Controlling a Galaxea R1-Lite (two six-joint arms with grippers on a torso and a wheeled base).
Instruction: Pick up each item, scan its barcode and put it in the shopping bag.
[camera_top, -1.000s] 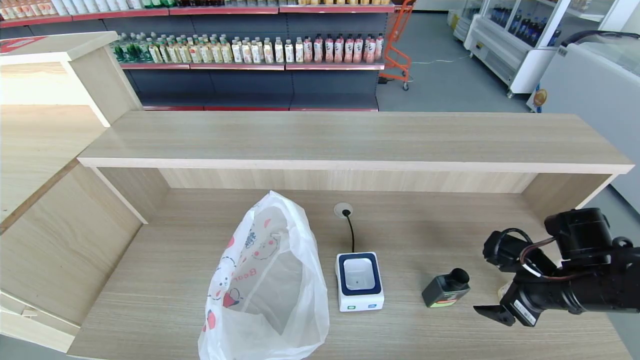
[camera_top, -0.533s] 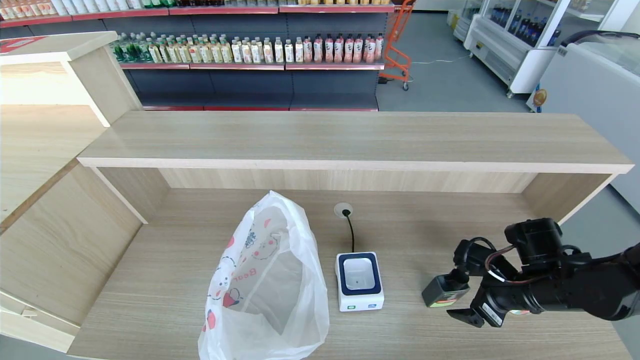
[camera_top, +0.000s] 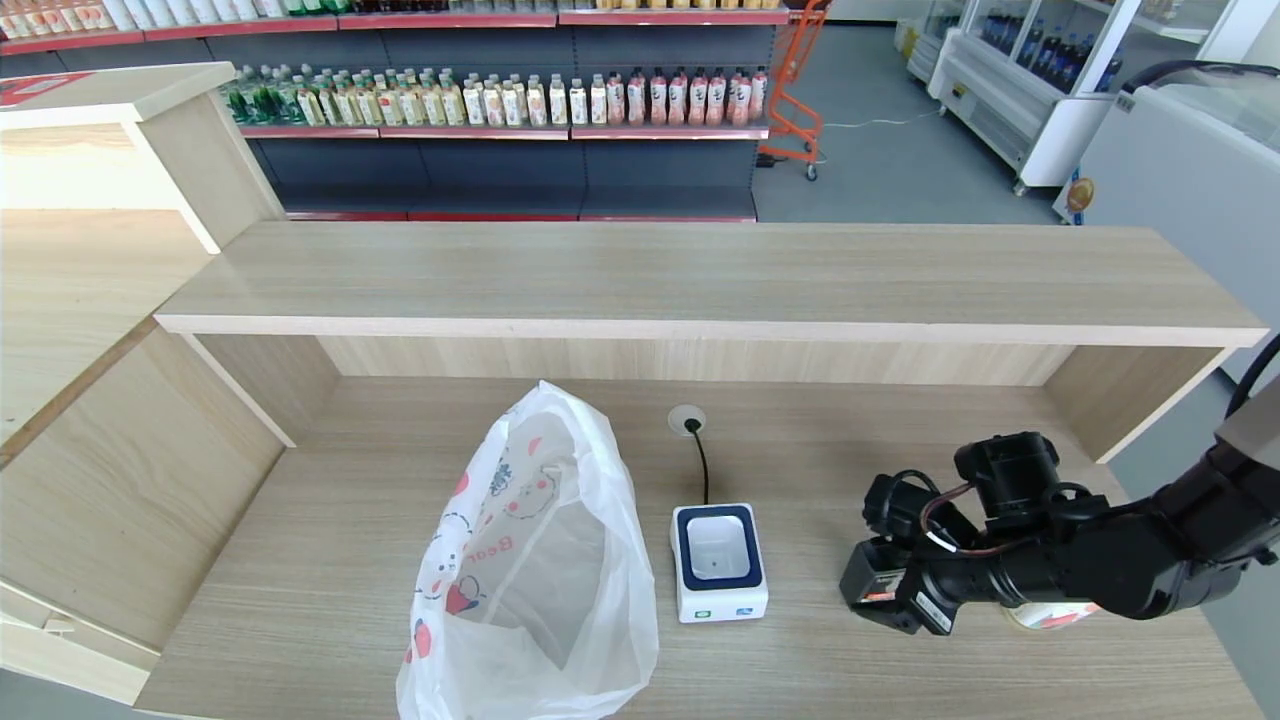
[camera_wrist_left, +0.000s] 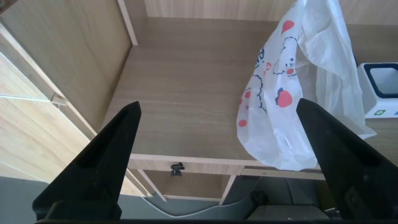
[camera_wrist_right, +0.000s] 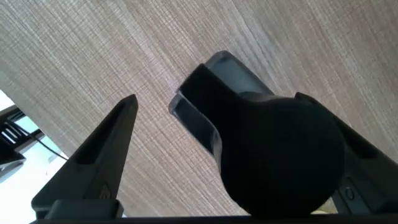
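Note:
A small dark bottle (camera_top: 862, 580) with a wide black cap (camera_wrist_right: 280, 155) lies on the counter right of the scanner (camera_top: 718, 560). My right gripper (camera_top: 888, 600) is down over it. In the right wrist view the bottle (camera_wrist_right: 211, 93) sits between the two fingers (camera_wrist_right: 93, 168), which stand apart on either side, so the right gripper (camera_wrist_right: 230, 174) is open. The white shopping bag (camera_top: 530, 560) with cartoon prints stands open left of the scanner. My left gripper (camera_wrist_left: 217, 162) is open and holds nothing, off the counter's near left edge, with the bag (camera_wrist_left: 298, 93) ahead of it.
A pale round item (camera_top: 1040, 615) peeks out under the right arm near the counter's front right. The scanner's black cable runs back to a grommet (camera_top: 686, 420). A raised wooden ledge (camera_top: 700, 280) and side walls (camera_top: 130, 480) enclose the counter.
The right arm has swung left and lowered, from right of the bottle to over it, with its fingers now on either side of it. The bottle, bag and scanner have stayed put.

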